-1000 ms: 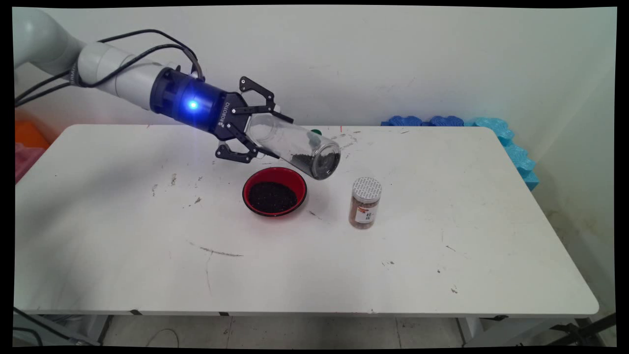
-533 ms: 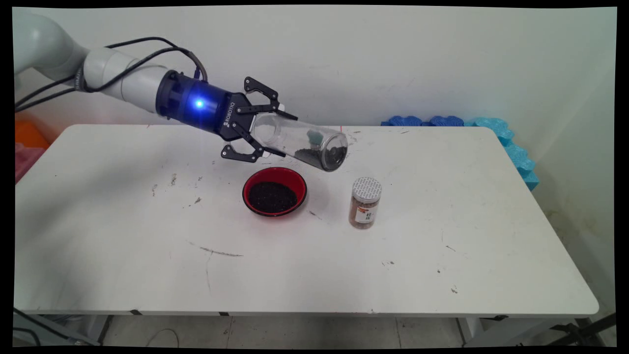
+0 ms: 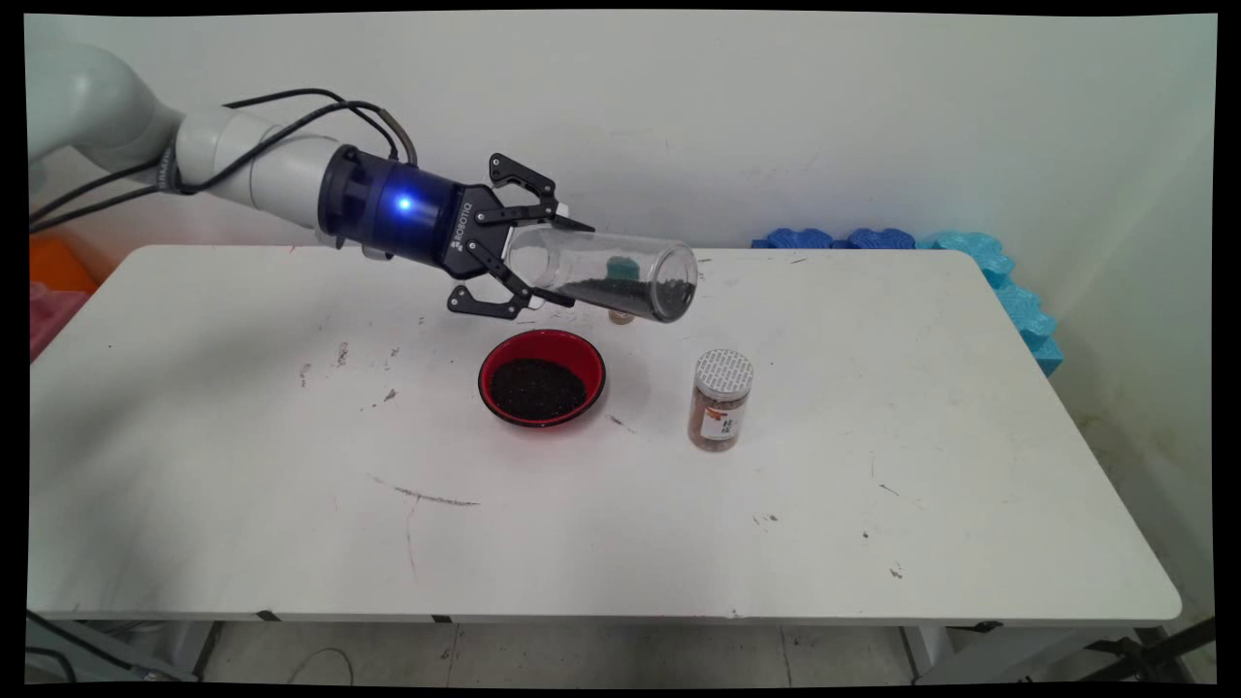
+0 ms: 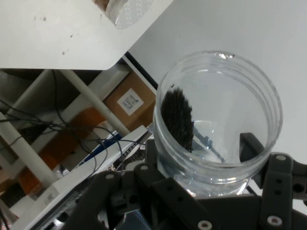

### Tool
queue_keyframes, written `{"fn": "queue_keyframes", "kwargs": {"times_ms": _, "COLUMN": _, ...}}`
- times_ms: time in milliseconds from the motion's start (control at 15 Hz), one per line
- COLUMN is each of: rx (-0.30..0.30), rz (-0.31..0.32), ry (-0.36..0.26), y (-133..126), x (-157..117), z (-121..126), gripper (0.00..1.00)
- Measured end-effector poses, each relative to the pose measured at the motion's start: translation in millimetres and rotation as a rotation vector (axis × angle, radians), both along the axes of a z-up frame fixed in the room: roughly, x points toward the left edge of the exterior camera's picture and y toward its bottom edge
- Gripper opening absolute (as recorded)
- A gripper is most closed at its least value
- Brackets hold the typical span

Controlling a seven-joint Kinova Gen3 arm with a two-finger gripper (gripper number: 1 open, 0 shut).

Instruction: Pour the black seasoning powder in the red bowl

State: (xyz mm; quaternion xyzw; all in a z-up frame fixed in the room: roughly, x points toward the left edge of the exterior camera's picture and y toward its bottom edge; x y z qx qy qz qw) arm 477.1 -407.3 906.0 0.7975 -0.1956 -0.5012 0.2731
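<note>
My gripper (image 3: 538, 264) is clamped on a clear jar (image 3: 606, 274) held nearly level in the air toward the table's (image 3: 242, 465) far edge, dark grains lying along its lower side, above a red bowl (image 3: 542, 377) of dark grains, a capped spice jar (image 3: 721, 398) right of the bowl.

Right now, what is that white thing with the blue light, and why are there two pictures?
It is a robot arm. At its end is a black pincer, squeezing a clear jar that lies almost sideways in the air with some black grains inside. Under it, on the white table, sits a red bowl of black grains, and beside that a small jar with a white lid. One picture looks down across the table; the other comes from a camera on the hand, looking along the jar.
</note>
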Motion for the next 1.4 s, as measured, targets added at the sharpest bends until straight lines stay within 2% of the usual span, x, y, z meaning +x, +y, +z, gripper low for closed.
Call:
{"fn": "queue_keyframes", "kwargs": {"times_ms": 533, "rx": 0.050, "rz": 0.039, "ry": 0.031, "y": -2, "x": -2, "z": -7, "gripper": 0.00}}
{"fn": "queue_keyframes", "kwargs": {"times_ms": 1400, "rx": 0.087, "rz": 0.061, "ry": 0.060, "y": -3, "x": -4, "z": -12, "gripper": 0.00}}
